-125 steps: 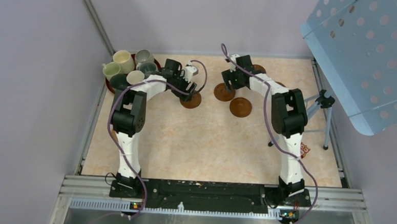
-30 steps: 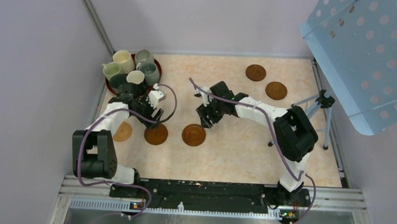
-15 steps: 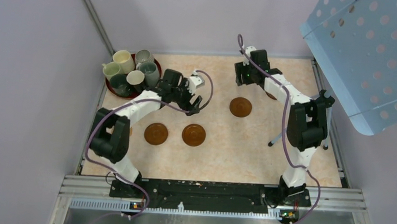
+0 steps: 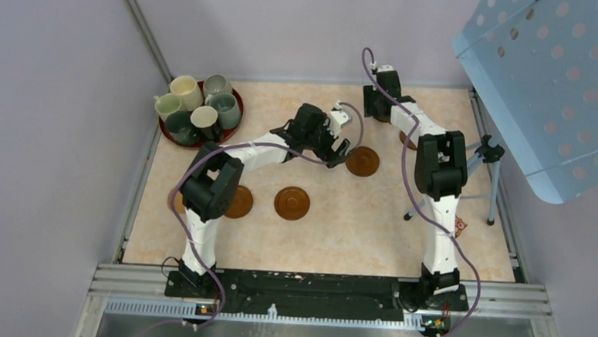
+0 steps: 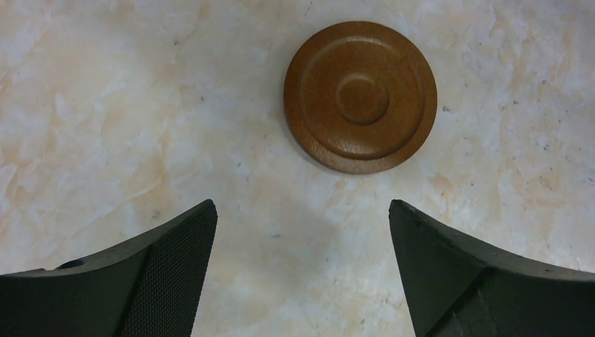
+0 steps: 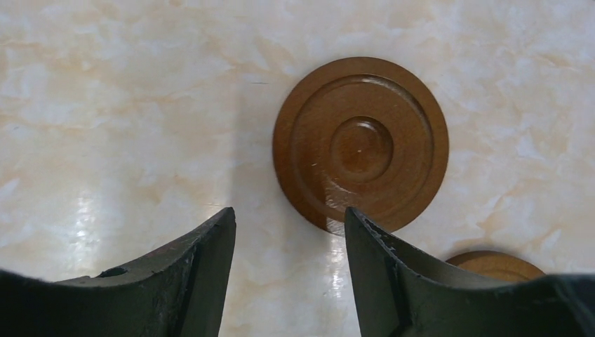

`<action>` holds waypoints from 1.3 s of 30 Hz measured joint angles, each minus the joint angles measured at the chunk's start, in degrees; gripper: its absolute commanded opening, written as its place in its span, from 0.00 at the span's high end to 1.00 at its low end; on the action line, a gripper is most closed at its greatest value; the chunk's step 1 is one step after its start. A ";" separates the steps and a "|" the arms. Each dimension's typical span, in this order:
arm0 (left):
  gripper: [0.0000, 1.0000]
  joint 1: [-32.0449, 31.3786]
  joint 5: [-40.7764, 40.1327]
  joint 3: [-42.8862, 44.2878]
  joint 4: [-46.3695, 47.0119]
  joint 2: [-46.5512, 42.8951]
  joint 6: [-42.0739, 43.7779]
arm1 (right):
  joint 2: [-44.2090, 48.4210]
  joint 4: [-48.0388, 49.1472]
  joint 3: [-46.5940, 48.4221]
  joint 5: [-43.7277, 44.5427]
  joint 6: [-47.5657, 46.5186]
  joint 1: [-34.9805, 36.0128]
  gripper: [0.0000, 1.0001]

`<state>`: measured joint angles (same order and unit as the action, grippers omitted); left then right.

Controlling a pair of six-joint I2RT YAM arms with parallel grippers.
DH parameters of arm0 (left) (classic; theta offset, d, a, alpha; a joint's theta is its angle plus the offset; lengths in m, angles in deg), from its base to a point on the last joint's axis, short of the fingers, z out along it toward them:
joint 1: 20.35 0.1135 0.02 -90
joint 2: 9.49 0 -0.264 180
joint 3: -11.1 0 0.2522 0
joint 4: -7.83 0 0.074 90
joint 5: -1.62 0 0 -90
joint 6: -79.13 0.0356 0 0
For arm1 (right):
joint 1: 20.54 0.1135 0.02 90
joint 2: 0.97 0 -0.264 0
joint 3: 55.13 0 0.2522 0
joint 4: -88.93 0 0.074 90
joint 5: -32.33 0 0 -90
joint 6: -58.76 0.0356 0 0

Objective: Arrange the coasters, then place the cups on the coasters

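Several cups (image 4: 199, 105) stand bunched on the dark red tray (image 4: 239, 102) at the back left. Brown coasters lie apart on the table: one (image 4: 292, 203) near the front, one (image 4: 240, 204) half under the left arm, one (image 4: 363, 161) mid-table. My left gripper (image 4: 341, 151) hovers just left of that mid-table coaster (image 5: 360, 96), open and empty (image 5: 302, 205). My right gripper (image 4: 375, 111) is at the back, open (image 6: 288, 210), over bare table beside another coaster (image 6: 360, 144). A further coaster's edge (image 6: 495, 263) peeks out behind its right finger.
A blue perforated panel (image 4: 551, 89) overhangs the back right corner. A small tripod (image 4: 486, 155) stands at the table's right edge. Grey walls close the left side and back. A metal rail (image 4: 320, 289) runs along the near edge.
My left arm has swung right from near the tray to the mid-table coaster, and its jaws have opened wider. My right gripper has shifted slightly toward the back wall.
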<state>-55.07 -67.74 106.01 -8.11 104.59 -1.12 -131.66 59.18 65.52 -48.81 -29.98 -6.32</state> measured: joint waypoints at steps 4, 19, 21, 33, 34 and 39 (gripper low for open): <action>0.01 -2.34 -1.68 0.79 3.63 2.89 -0.66 | -1.25 0.74 1.01 1.64 0.57 -1.31 0.43; 0.01 -5.66 -5.77 10.78 8.63 14.21 -1.75 | -12.61 3.72 15.56 7.52 1.95 -4.22 0.43; 0.01 -5.64 -6.25 11.78 8.55 15.63 -1.70 | -13.42 3.54 15.78 7.61 1.90 -4.31 0.43; 0.13 -5.60 -6.25 11.96 7.06 17.14 1.07 | -14.69 2.64 16.26 5.90 1.79 -4.92 0.55; 0.14 -5.62 -6.10 11.82 7.10 17.09 1.49 | -14.69 2.58 16.26 5.42 1.79 -4.94 0.56; 0.16 -5.62 -5.53 7.93 6.80 14.29 3.72 | -14.67 2.40 16.13 3.65 0.87 -5.03 0.59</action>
<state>-60.69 -73.27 113.94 -1.31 118.89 2.60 -146.33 61.59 81.65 -45.16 -29.10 -11.35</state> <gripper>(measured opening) 0.854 0.420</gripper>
